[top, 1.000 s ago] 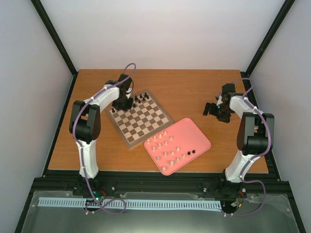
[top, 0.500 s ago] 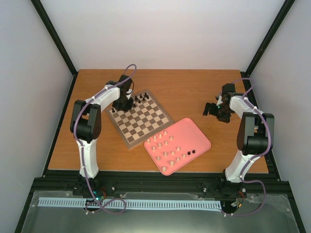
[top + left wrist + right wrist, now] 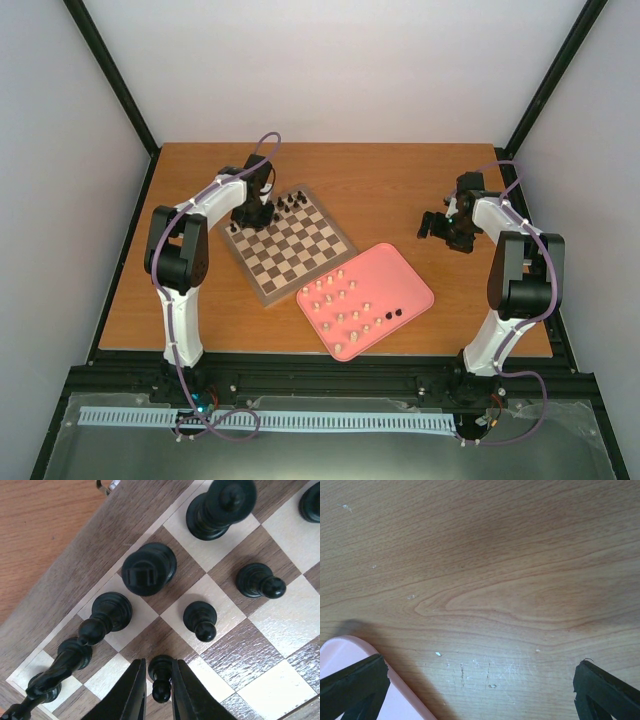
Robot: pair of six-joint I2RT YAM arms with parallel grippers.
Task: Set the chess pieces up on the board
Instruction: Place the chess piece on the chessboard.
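The board (image 3: 300,262) lies left of centre on the table. My left gripper (image 3: 252,215) is down at its far left corner. In the left wrist view its jaws (image 3: 159,667) sit narrowly on either side of a black pawn (image 3: 161,677) that stands upright on a square. Close by stand a black rook (image 3: 149,569), further black pawns (image 3: 200,620) and taller black pieces (image 3: 220,507). Cream pieces (image 3: 340,300) and two dark ones (image 3: 393,316) lie on the pink tray (image 3: 415,285). My right gripper (image 3: 437,225) hangs open over bare table at the far right, holding nothing.
The right wrist view shows only wood table (image 3: 485,580) and a corner of the pink tray (image 3: 350,652) between the spread gripper (image 3: 479,672). Black frame posts and grey walls enclose the table.
The left arm's wrist shifted very slightly over the board's far left corner. The right arm has not moved.
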